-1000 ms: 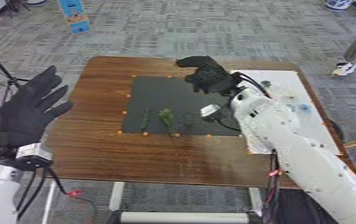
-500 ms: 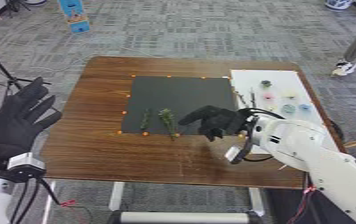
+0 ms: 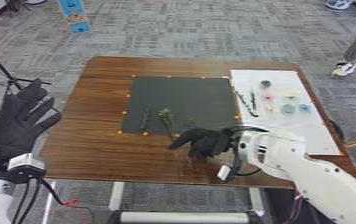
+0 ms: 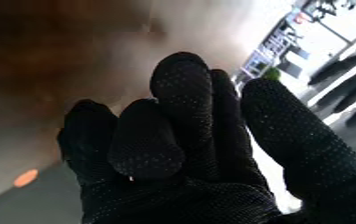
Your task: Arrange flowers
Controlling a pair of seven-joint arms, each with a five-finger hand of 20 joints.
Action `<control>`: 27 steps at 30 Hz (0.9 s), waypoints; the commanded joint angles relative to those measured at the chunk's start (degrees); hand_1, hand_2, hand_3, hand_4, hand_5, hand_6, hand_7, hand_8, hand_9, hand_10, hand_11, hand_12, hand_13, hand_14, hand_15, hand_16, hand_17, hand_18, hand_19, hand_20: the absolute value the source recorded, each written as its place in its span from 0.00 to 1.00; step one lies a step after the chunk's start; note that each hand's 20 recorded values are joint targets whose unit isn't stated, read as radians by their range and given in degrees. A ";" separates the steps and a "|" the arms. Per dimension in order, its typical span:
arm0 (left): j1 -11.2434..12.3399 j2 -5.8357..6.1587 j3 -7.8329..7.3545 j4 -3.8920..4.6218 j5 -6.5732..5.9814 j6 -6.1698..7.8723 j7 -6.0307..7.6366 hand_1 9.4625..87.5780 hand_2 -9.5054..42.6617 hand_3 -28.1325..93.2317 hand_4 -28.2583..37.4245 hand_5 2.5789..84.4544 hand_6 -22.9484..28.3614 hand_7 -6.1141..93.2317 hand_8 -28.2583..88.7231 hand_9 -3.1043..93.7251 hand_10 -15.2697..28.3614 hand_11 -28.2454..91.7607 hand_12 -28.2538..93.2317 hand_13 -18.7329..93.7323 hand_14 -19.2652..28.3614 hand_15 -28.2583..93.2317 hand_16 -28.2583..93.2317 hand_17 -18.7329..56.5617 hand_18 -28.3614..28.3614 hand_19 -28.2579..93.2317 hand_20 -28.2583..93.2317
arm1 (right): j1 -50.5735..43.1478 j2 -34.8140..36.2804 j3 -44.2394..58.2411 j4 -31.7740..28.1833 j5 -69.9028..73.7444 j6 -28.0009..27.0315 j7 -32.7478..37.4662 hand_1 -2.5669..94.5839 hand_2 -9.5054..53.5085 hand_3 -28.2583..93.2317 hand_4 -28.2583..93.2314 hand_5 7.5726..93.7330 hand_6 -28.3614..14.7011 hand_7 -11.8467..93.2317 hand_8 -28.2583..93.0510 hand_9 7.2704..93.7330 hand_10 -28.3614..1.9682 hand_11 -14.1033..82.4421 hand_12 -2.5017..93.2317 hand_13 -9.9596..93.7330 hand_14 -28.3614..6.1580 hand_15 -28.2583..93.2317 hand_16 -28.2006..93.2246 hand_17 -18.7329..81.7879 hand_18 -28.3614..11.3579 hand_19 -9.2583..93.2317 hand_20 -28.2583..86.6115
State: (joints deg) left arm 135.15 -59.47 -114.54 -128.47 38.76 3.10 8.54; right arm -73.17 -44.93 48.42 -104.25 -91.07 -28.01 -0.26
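Observation:
My right hand (image 3: 207,142) is over the wood just off the black mat's (image 3: 188,92) near right corner, fingers loosely bent and holding nothing visible. Its black glove (image 4: 188,145) has the fingers relaxed in the right wrist view. On the mat's near part lie a leafy green stem (image 3: 166,118), a thinner one (image 3: 145,120) and a small sprig (image 3: 189,121). The white sheet (image 3: 312,132) holds dark branches (image 3: 245,103), plus a dark bloom (image 3: 266,83), a pink (image 3: 268,96), a yellow (image 3: 289,93), a teal (image 3: 288,108) and a blue one (image 3: 305,107). My left hand (image 3: 13,120) stays beyond the table's left side, fingers straight.
Orange dots (image 3: 145,133) line the mat's border. The brown table (image 3: 94,145) extends around the mat and sheet. A black stand (image 3: 6,70) rises at the far left, and a blue sign (image 3: 74,16) stands on the floor behind.
My right hand has come from the mat's far right area back toward the near edge, uncovering the blooms and branches. My left hand has shifted slightly left and down. The stems on the mat look unmoved.

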 commanded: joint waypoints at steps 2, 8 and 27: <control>0.50 -0.42 0.52 0.12 -0.57 0.31 0.79 0.26 0.05 0.64 0.00 0.25 0.49 0.21 0.18 0.21 0.55 0.30 0.40 0.29 0.66 0.28 0.30 0.07 0.97 0.56 0.27 | 1.03 -0.75 -3.39 1.14 -4.21 -1.48 0.88 0.23 0.38 0.99 0.18 0.40 0.65 0.22 0.15 0.83 0.48 0.70 0.41 0.83 0.53 0.90 0.54 0.64 0.11 1.00 0.85; 0.71 -0.54 0.39 -0.05 -0.43 0.02 0.53 0.25 0.05 0.65 0.00 0.25 0.49 0.21 0.18 0.21 0.55 0.30 0.40 0.29 0.66 0.28 0.30 0.07 0.96 0.56 0.27 | 2.06 -1.54 -4.53 2.31 -5.27 -0.98 2.08 0.22 0.38 0.99 0.18 0.41 0.64 0.22 0.15 0.84 0.49 0.70 0.41 0.83 0.54 0.90 0.54 0.65 0.12 1.00 0.85; 0.89 -0.82 0.89 -0.28 -0.45 0.90 1.24 0.24 0.04 0.67 0.00 0.26 0.49 0.21 0.17 0.21 0.55 0.31 0.40 0.29 0.66 0.29 0.30 0.07 0.95 0.56 0.28 | 7.06 -2.81 -7.35 5.83 -9.65 0.75 4.24 0.20 0.38 0.98 0.18 0.41 0.56 0.21 0.15 0.86 0.50 0.69 0.40 0.85 0.56 0.90 0.54 0.67 0.12 1.00 0.86</control>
State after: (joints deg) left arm 135.40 -59.69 -113.83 -128.46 38.52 3.20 9.44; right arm -66.06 -48.13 42.28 -100.83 -98.76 -27.43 2.26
